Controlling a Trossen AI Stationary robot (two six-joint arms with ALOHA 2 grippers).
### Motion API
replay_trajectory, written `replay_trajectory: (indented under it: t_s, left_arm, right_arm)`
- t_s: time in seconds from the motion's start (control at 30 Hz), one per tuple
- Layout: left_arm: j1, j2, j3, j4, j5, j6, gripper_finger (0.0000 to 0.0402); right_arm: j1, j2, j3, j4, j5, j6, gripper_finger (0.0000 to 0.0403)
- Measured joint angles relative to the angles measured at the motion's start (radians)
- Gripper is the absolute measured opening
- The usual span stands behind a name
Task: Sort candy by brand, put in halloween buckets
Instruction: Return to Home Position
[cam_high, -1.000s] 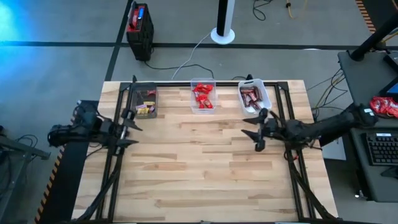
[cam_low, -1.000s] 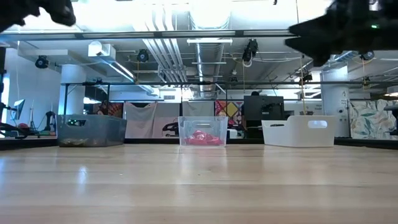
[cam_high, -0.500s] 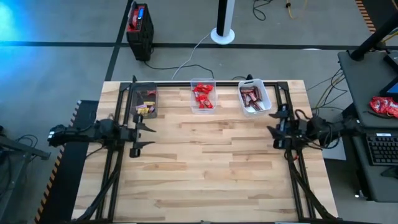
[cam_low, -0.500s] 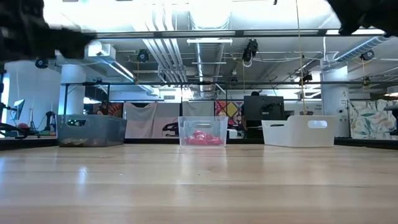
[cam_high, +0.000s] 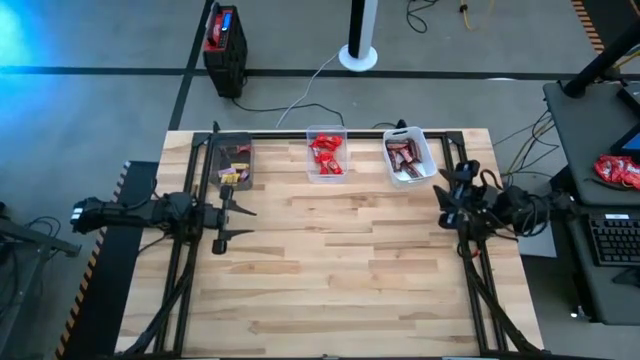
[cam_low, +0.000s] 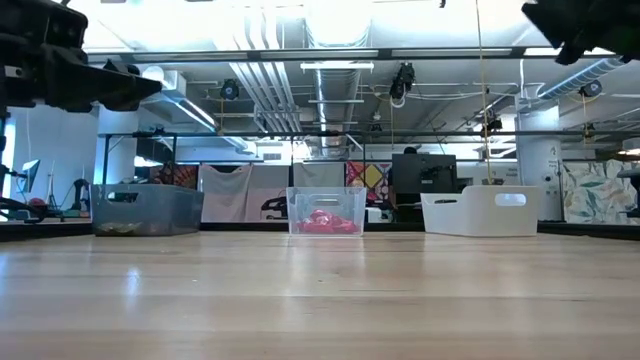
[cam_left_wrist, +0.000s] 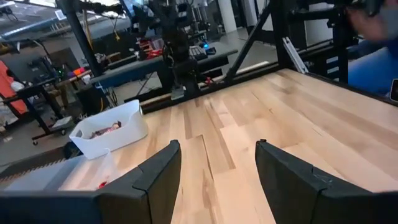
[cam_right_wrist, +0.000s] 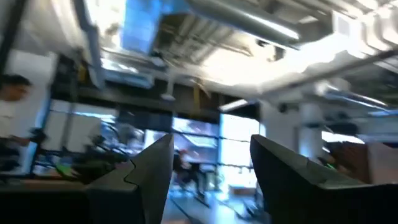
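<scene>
Three bins stand in a row along the table's far edge: the dark grey bin (cam_high: 232, 162) with yellow and pink pieces, the clear bin (cam_high: 326, 155) with red bars, and the white bin (cam_high: 408, 158) with dark brown bars. All the candy on the table lies inside the bins. My left gripper (cam_high: 232, 220) hovers open over the table's left part, in front of the grey bin. My right gripper (cam_high: 447, 195) is open at the table's right edge, near the white bin. In the right wrist view it (cam_right_wrist: 211, 140) faces the ceiling.
The wooden tabletop (cam_high: 340, 270) spreads wide in front of the bins. A black-and-red box (cam_high: 224, 35) sits on the floor beyond the far edge. More red candy (cam_high: 617, 170) lies on a desk to the right. A person's blue sleeve (cam_left_wrist: 373, 37) shows beyond the table.
My right arm has drawn back from the table's middle right toward the right edge, and its gripper has tipped upward. My left gripper has moved a little toward the table's centre and turned level.
</scene>
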Motion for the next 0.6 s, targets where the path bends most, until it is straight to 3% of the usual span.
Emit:
replay_trajectory:
  t_s: [0.1, 0.6]
  left_arm:
    - [0.0, 0.001, 0.003, 0.003, 0.0, 0.0, 0.019]
    - [0.0, 0.004, 0.003, 0.002, 0.0, 0.0, 0.019]
  right_arm:
    - [0.0, 0.021, 0.0, 0.001, 0.039, 0.0, 0.0206]
    - [0.0, 0.053, 0.0, -0.003, 0.041, -0.001, 0.0205]
